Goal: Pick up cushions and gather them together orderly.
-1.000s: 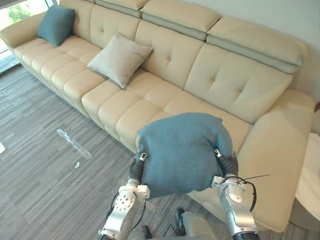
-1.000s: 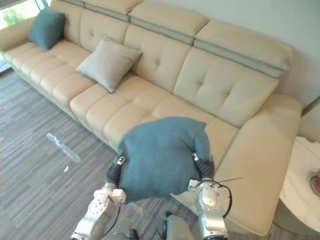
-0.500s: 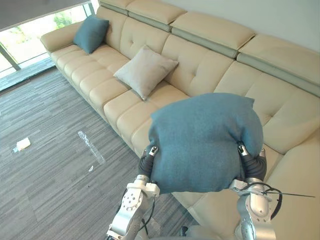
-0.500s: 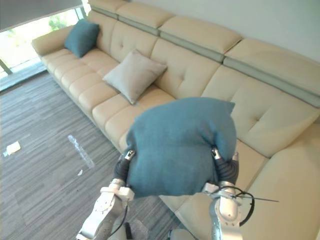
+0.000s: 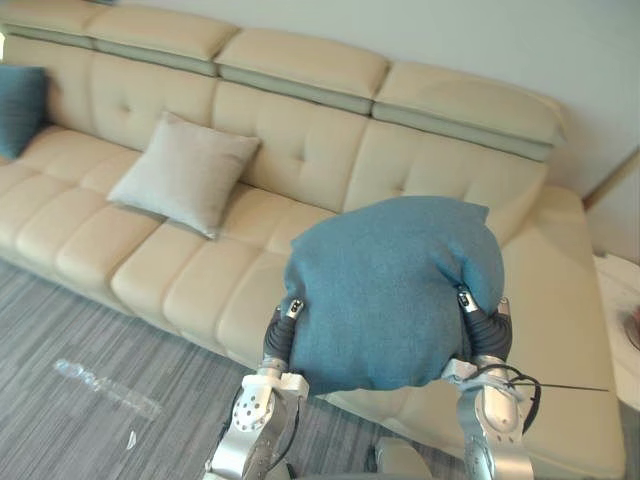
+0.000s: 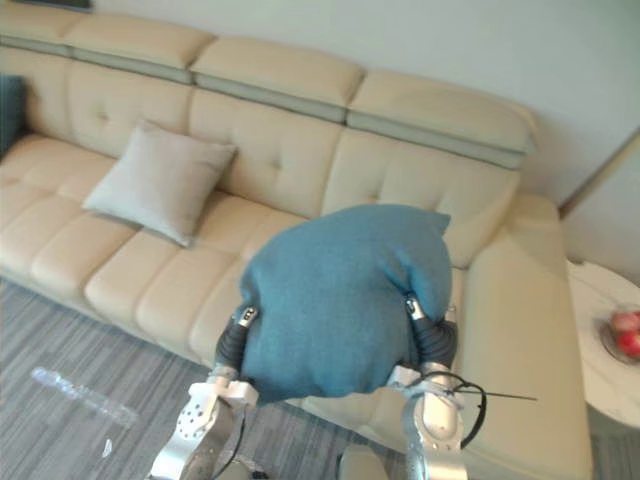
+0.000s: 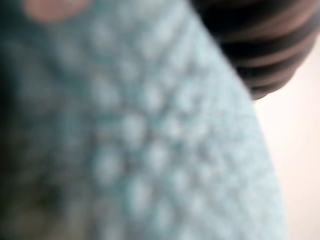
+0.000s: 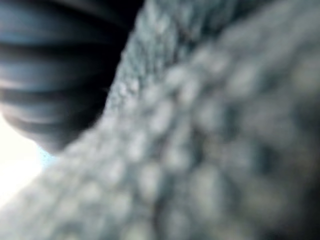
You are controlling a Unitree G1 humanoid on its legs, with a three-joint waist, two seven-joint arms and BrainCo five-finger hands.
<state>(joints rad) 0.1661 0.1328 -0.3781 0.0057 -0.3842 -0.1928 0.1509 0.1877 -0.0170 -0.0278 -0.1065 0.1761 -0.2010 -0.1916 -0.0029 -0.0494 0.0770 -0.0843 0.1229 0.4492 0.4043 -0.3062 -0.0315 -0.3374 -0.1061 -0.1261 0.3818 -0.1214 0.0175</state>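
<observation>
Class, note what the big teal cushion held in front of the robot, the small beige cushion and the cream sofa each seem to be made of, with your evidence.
Large teal cushion: coarse woven cloth, matt; the wrist views show a nubbly weave.
Square beige cushion: probably finer woven fabric, matt, no sheen.
Cream tufted sofa: likely leather or imitation leather; smooth, faintly glossy, buttoned panels.

Teal cushion (image 5: 390, 290) is held up between left hand (image 5: 276, 340) and right hand (image 5: 487, 335); grip visible. Its weave is blurred in both wrist views. Second teal cushion (image 5: 15, 108) and side surface (image 6: 605, 295) are cut off at frame edges.
</observation>
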